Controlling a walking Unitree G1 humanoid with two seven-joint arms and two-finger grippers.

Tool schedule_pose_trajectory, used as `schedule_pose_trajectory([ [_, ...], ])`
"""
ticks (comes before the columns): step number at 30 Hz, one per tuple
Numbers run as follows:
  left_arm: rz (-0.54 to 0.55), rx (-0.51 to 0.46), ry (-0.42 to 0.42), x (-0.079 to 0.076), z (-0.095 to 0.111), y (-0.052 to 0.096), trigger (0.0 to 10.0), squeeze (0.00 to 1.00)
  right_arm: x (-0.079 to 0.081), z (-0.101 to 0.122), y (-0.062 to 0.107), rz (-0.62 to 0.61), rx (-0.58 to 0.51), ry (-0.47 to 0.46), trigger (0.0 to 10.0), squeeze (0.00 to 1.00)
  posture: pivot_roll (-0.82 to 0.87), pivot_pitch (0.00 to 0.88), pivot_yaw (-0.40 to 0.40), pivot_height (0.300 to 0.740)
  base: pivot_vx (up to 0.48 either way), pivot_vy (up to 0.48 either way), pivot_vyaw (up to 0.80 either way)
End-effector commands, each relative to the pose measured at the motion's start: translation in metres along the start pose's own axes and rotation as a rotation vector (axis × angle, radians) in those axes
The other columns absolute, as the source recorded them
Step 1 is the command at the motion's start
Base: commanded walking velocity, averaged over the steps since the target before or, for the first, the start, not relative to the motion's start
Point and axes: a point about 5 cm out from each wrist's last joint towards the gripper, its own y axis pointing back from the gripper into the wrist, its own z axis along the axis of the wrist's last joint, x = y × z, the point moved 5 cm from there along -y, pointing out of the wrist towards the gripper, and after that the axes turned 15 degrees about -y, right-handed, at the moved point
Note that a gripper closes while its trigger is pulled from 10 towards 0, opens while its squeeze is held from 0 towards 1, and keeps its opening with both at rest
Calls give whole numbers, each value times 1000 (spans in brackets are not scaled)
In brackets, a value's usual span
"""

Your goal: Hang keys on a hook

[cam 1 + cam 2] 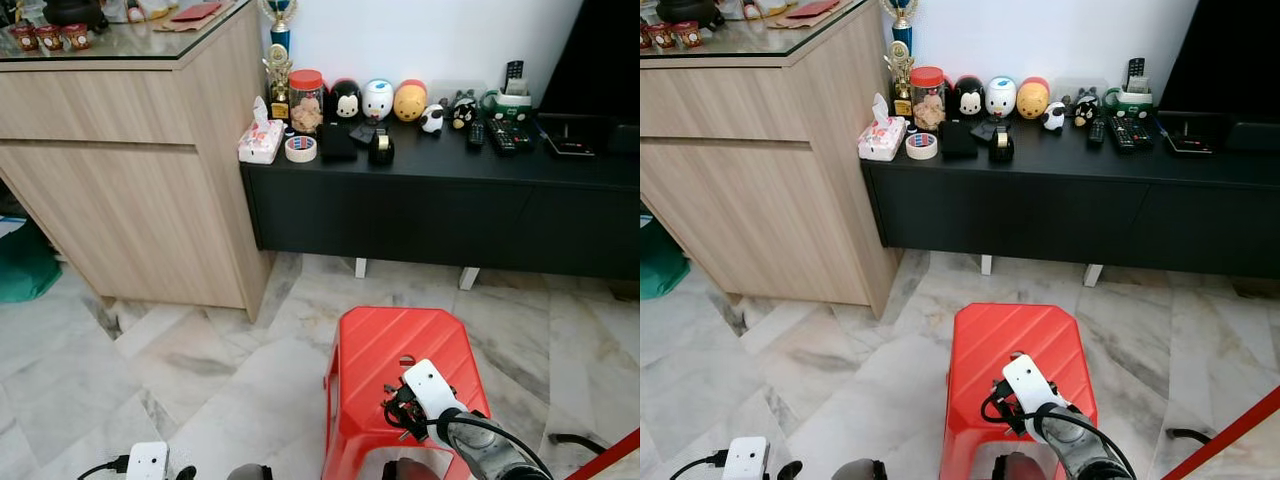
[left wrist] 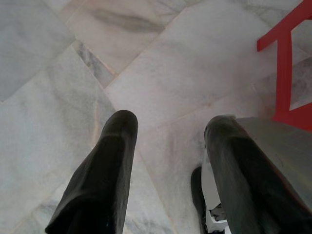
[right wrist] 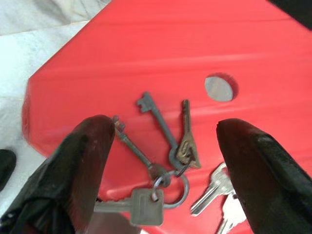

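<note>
At the lower left of the head view the left gripper (image 2: 165, 175) hangs idle over the marble floor (image 1: 150, 370), its two black fingers spread apart with nothing between them. Up the left side stands a wooden cabinet (image 1: 130, 170), and across the upper middle runs a black console (image 1: 430, 200) crowded with small figurines, a tissue box and a roll of tape; no hook can be made out anywhere in these frames, so finding it is a later matter. Low in the centre sits the red stool (image 1: 385, 350), and on its top lie the keys (image 3: 168, 163), a loose bunch on a ring with several old long-shanked keys fanned outward and flatter modern ones toward the near edge, beside a small round hole in the seat. The right gripper (image 3: 165, 170) hovers directly above the bunch, fingers wide apart and straddling it, touching nothing that can be seen. The step in hand looks to be the pickup. To do it well, the fingers should probably descend straight until their tips nearly meet the plastic, then close across the ring or the cluster where the shanks meet, since a grip on one splayed key could let the rest swing or slip. The smooth seat may let the bunch slide, so a slow, centred closure seems wise.
</note>
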Motion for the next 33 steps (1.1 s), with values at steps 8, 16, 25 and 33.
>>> schedule_pose_trajectory([
  [8,-13,-62,-75,2,2,6,10000,0,-20,-2,1,-142,28,-149,10000,0,149,69,23,635,0,0,0],
  [16,-8,-104,-99,9,1,13,10000,0,-5,-13,-1,-116,39,-241,10000,0,164,92,43,635,0,0,0],
  [25,-11,-162,-121,5,9,16,10000,0,2,-21,-1,-121,51,-265,10000,0,164,93,50,635,0,0,0],
  [33,-12,-167,-137,4,11,15,10000,0,-14,-2,0,-193,-50,-311,10000,0,159,82,49,635,0,0,0],
])
